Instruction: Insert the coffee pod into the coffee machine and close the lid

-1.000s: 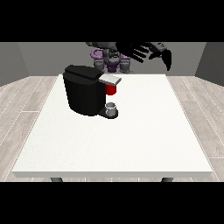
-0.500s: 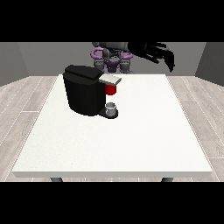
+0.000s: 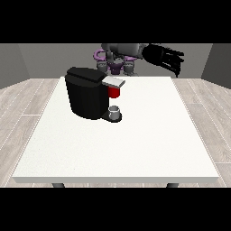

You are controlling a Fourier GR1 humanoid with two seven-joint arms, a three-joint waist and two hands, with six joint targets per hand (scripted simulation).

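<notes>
While the coffee machine sits at about ten o'clock from the table's middle, its lid looks level over the red part, with a small cup on the base below. I cannot see any coffee pod, so I judge it is either inside or hidden. My hand at the view's right hangs raised at one o'clock beyond the far edge, fingers spread and pointing to the right, holding nothing. The other hand I can't make out. Risk as I judge it: swinging that arm low towards the machine could clip the lid or knock the cup over
</notes>
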